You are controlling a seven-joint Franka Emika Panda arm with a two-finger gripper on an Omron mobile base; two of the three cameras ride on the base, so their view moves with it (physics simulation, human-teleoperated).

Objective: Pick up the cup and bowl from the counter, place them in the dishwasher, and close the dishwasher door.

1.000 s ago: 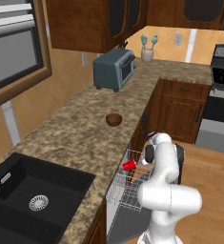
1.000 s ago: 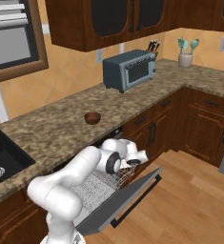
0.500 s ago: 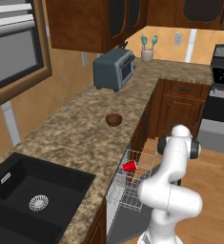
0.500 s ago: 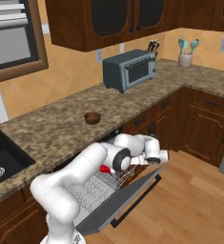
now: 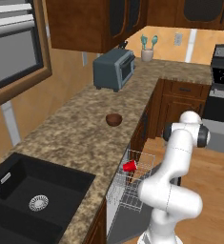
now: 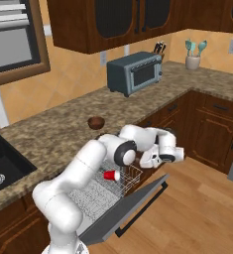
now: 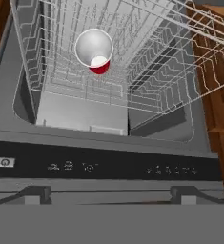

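Observation:
The red cup [image 7: 95,52] lies on its side in the white wire rack [image 7: 147,90] of the dishwasher, its mouth toward the hand camera; it is also the red cup [image 5: 129,166] [image 6: 110,174] seen from the base. Apart from it, my gripper [image 7: 108,194] [image 6: 155,158] hovers over the outer end of the lowered dishwasher door [image 6: 133,213] [image 7: 108,167]. It is open, its fingertips [image 7: 35,193] wide apart and nothing between them. The dark brown bowl [image 5: 114,119] [image 6: 96,122] sits upright on the granite counter [image 5: 75,128] [image 6: 53,134].
A grey toaster [image 5: 114,69] [image 6: 135,73] stands further along the counter, and a tan utensil holder [image 5: 147,53] [image 6: 193,60] sits in the corner. The black sink [image 5: 32,200] is at the near left. The stove [image 5: 223,71] stands at the right, wooden floor before it.
My hand has drawn back out of the rack, away over the door's end. The cup stays lying in the rack. The bowl has not moved.

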